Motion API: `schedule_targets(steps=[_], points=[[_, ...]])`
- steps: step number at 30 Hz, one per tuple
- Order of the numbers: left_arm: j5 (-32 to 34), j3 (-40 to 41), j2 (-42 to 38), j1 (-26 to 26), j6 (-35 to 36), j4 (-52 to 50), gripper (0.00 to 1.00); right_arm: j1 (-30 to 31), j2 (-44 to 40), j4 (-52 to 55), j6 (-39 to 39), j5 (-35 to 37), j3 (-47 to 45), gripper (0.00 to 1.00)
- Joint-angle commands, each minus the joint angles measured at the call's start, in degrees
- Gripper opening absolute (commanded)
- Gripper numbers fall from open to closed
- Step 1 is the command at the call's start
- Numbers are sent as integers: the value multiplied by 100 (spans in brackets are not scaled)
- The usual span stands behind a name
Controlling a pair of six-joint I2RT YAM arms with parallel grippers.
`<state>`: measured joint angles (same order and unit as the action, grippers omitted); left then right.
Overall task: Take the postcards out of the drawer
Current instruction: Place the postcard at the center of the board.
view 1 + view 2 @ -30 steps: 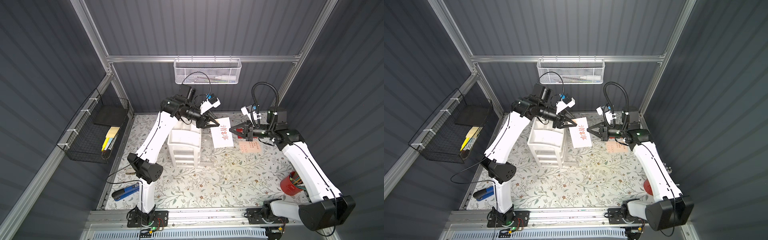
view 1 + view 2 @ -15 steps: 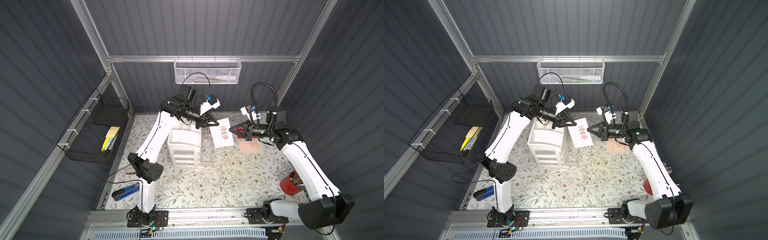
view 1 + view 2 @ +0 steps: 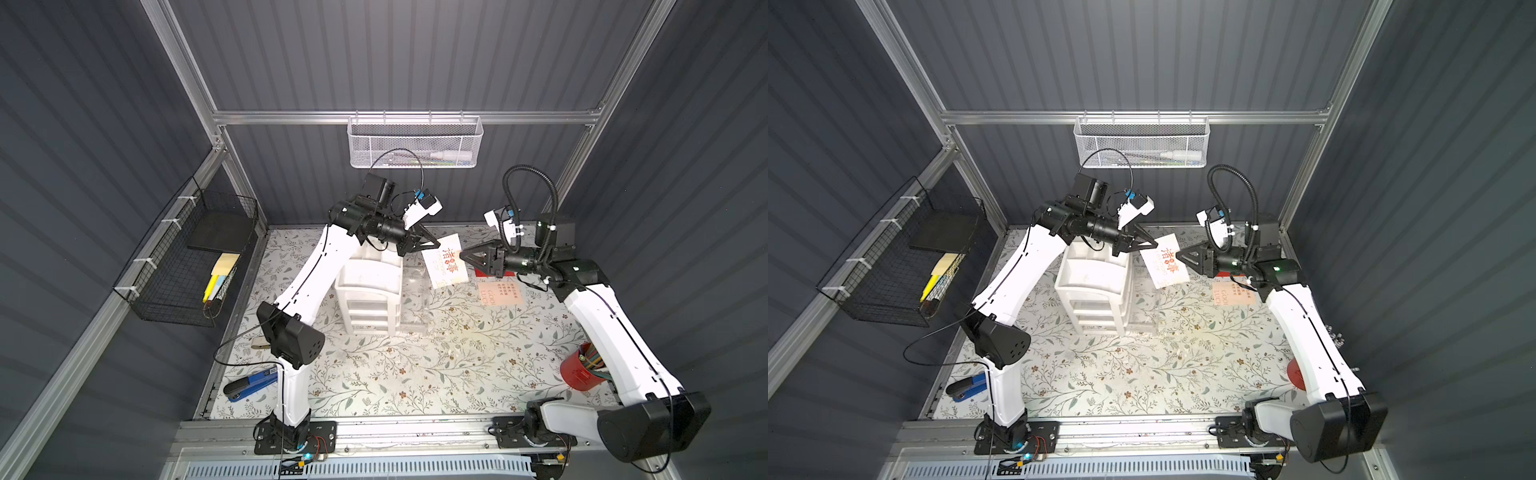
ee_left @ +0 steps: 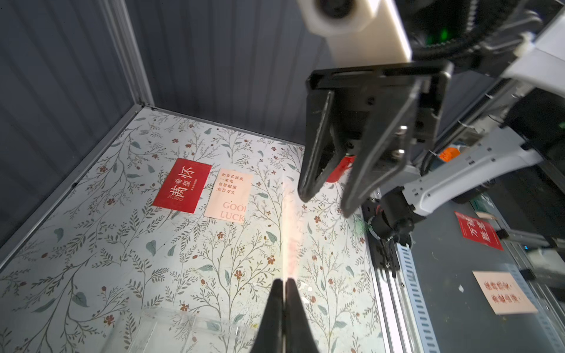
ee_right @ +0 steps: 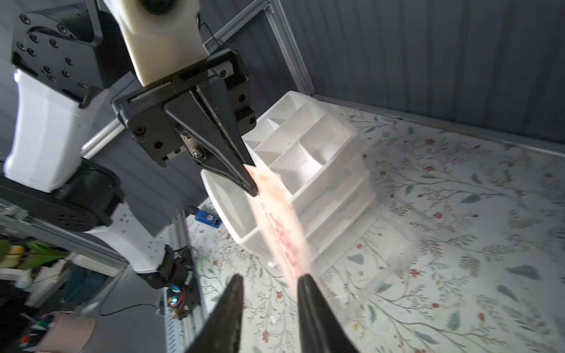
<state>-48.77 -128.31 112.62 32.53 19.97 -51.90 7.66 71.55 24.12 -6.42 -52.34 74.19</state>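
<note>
Top views look steeply down (near-identical); wrist views face each other.

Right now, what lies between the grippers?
A pale postcard, in both top views: the left gripper pinches one edge, the right gripper stands open at the other.

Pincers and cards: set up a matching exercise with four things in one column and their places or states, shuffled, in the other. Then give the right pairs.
Things
1. left pincer
2. right pincer
3. red card
4. pale card with red characters

Places or states
A. lies flat on the table beside a peach card
B. open, close to the pale card
C. held up in the air between the two arms
D. shut on the pale card's edge

Pairs: 1-D, 2-B, 3-A, 4-C
</note>
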Motion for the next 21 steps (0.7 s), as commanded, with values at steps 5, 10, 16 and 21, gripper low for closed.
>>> schedule_targets(steps=[5,10,16,21], points=[[1215,1050,-578,-19,-2805,2521,0,-807,-634,-1259,-1717,1214,-988,45],[1760,2314,-1024,-10,-4497,4565,0,-1036,-645,-1918,-2672,1170,-1900,49],[2178,3480,-1383,-1,-5624,6017,0,-1029,-600,-3242,-3559,585,-2711,62],[2205,3905,-1370,144,-5989,6515,0,-988,-296,-4269,-4101,216,-2972,65]])
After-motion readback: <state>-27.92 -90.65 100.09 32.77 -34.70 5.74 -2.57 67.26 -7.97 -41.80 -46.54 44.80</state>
